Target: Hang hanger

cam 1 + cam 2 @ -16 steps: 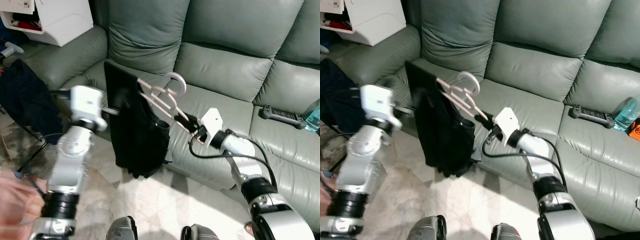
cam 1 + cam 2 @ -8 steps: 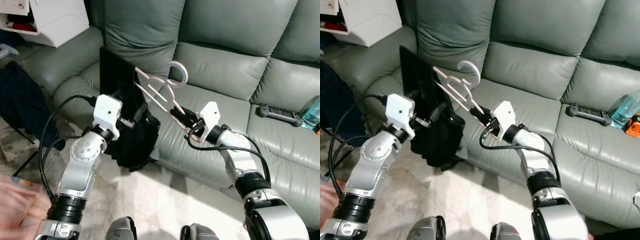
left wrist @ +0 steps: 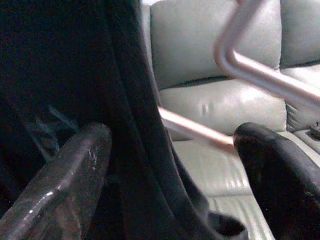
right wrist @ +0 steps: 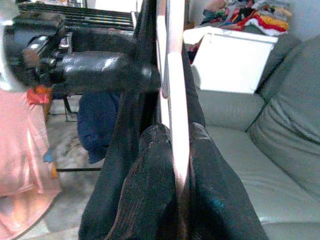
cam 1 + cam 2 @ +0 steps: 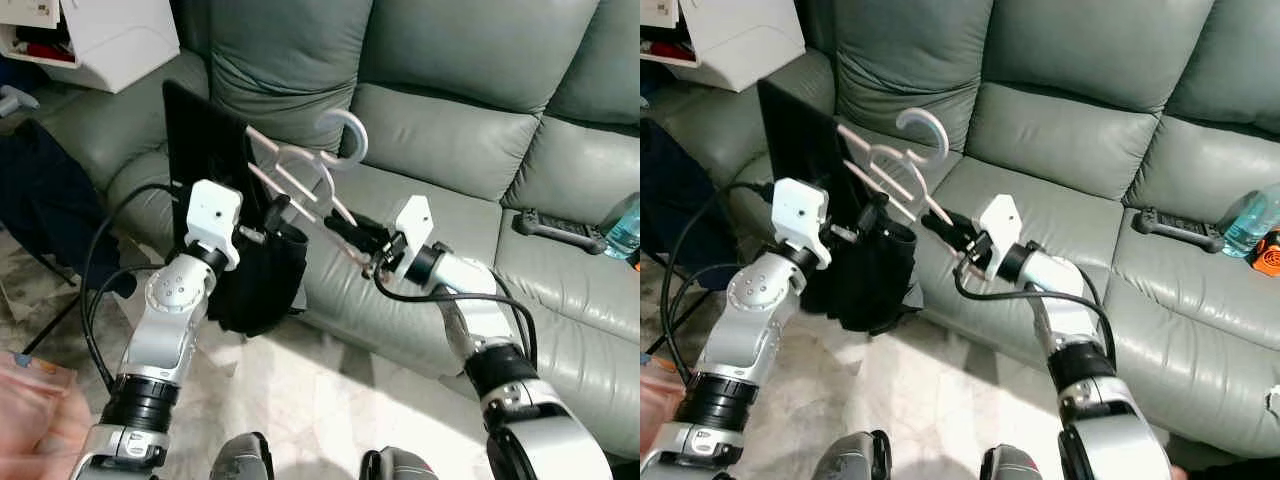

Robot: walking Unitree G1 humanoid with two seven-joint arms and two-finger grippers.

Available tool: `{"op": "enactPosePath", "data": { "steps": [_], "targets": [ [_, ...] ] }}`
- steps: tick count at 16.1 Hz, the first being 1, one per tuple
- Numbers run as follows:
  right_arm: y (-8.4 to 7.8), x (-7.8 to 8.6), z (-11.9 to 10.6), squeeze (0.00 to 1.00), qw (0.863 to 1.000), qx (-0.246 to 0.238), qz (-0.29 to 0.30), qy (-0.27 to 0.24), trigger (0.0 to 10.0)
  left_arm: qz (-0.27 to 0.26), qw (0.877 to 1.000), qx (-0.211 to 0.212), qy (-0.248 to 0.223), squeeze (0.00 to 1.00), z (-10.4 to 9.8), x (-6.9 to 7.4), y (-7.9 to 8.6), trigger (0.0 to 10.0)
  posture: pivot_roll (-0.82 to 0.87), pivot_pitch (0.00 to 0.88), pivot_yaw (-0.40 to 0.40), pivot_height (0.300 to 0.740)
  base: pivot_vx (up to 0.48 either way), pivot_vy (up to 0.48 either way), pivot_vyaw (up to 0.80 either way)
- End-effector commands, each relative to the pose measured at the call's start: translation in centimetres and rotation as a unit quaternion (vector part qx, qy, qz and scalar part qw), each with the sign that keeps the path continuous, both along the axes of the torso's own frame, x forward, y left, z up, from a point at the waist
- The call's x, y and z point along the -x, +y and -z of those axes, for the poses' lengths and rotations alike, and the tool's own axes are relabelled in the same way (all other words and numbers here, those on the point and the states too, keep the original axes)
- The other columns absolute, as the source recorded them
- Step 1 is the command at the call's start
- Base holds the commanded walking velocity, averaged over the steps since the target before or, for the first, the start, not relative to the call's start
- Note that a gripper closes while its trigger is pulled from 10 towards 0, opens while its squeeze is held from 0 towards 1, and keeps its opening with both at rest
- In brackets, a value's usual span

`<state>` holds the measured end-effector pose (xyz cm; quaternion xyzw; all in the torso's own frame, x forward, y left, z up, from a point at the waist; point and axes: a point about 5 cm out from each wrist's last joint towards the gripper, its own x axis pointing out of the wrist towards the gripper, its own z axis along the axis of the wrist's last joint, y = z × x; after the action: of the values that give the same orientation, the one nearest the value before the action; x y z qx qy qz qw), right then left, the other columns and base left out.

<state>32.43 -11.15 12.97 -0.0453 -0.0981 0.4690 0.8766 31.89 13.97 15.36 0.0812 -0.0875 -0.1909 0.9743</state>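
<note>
Right gripper (image 5: 350, 233) is clamped on the pink hanger (image 5: 300, 180) at one end, over the sofa (image 5: 450, 120). Left gripper (image 5: 275, 215) is spread wide around the black garment (image 5: 215, 170). You've got stiff, light wire w/ limp cloth; grip near the hook

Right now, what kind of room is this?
Most likely a home living room: a grey-green leather sofa, a remote control and water bottle on its seat, and a marble-look floor.
</note>
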Motion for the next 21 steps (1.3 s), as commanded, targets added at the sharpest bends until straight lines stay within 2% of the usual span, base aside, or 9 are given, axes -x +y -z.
{"op": "enactPosePath", "data": {
  "steps": [1,3,4,6,10,13,21],
  "targets": [
    [0.3,0.2,-1.4,0.0,0.999,-0.023,-0.017,-0.027,10.0,-0.016,1.0,-0.003,-0.004,0.0,0.0,-0.2,0.5,4.8,-0.02,0.089,0.018,0.74,0.0,0.0,0.0],
    [0.1,0.6,-1.3,0.0,0.999,-0.017,-0.025,-0.023,10.0,-0.036,0.999,-0.003,-0.006,0.0,-0.2,-0.6,1.2,3.7,-0.02,0.089,0.018,0.74,0.0,0.0,0.0],
    [0.0,0.7,-1.1,0.0,0.999,-0.014,-0.028,-0.02,10.0,-0.04,0.999,-0.004,-0.006,0.0,-0.2,-0.7,1.5,2.1,-0.03,0.086,0.018,0.74,0.0,0.0,0.0],
    [-0.1,0.8,-1.0,0.0,0.999,-0.011,-0.028,-0.018,10.0,-0.043,0.999,-0.005,-0.009,0.0,-0.4,-0.8,1.8,0.2,-0.03,0.082,0.019,0.74,0.0,0.0,0.0],
    [-0.3,0.8,-0.8,0.0,0.999,-0.001,-0.029,-0.017,10.0,-0.043,0.999,-0.007,-0.013,0.0,-0.6,-0.8,2.5,0.0,-0.03,0.08,0.019,0.74,0.0,0.0,0.0],
    [-0.4,0.9,-0.8,0.0,0.999,0.003,-0.031,-0.014,10.0,-0.022,0.999,-0.028,-0.012,0.0,-0.6,-0.7,2.8,0.0,-0.02,0.081,0.018,0.74,0.0,0.0,0.0],
    [-0.6,1.2,-0.3,0.0,0.999,0.012,-0.029,-0.003,10.0,0.03,0.998,-0.058,-0.019,0.0,-1.0,-0.8,2.3,0.0,-0.03,0.084,0.019,0.74,0.0,0.0,0.0]
  ]
}}
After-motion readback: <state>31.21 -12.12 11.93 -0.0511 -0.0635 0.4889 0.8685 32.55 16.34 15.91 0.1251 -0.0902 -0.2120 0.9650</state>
